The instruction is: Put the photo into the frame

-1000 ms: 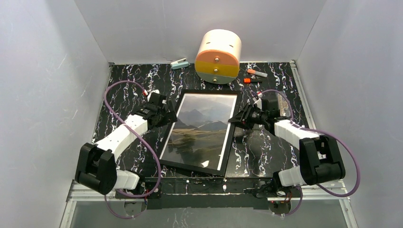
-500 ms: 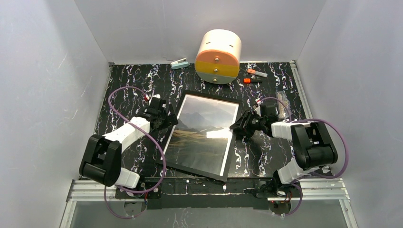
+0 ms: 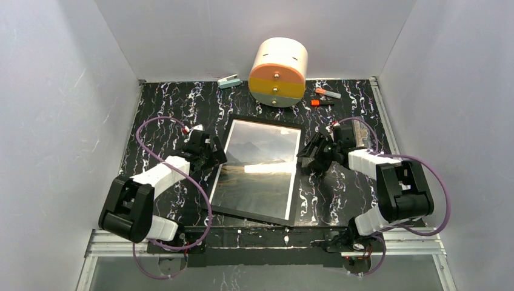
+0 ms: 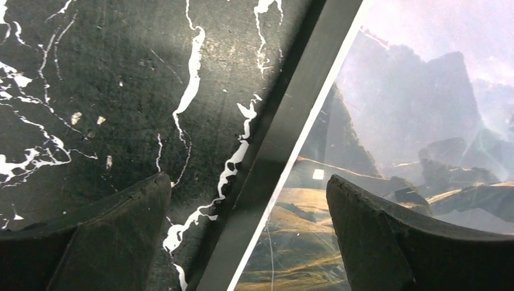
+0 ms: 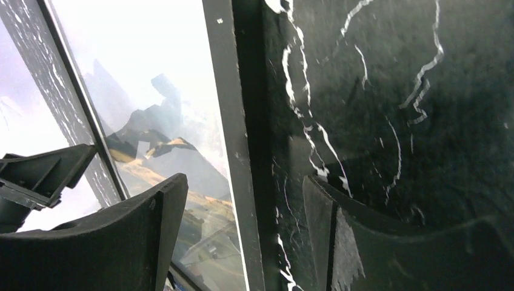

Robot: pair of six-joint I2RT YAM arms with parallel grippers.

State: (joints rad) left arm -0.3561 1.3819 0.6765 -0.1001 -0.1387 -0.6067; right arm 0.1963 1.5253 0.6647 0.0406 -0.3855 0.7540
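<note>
Both arms are lower over the table compared with a second ago, and the right gripper (image 5: 242, 182) is spreading its jaws. Nearest, the black-bordered, glass-fronted rectangular frame (image 4: 285, 121) is resting its 6 o'clock edge close to the near rim of the black white-veined marble tabletop (image 3: 163, 103); a sideways drag could, I judge, be pushing it over. Further in, both grippers are standing apart, gripping nothing, each straddling a side border: the left gripper (image 4: 245, 182) at the frame's 9 o'clock, the right at 3 o'clock. One finger of each is sitting over the glass, so a low retreat is risking a snag. The mountain-landscape photo sheet (image 3: 260, 163) is lying behind the glass, between them.
</note>
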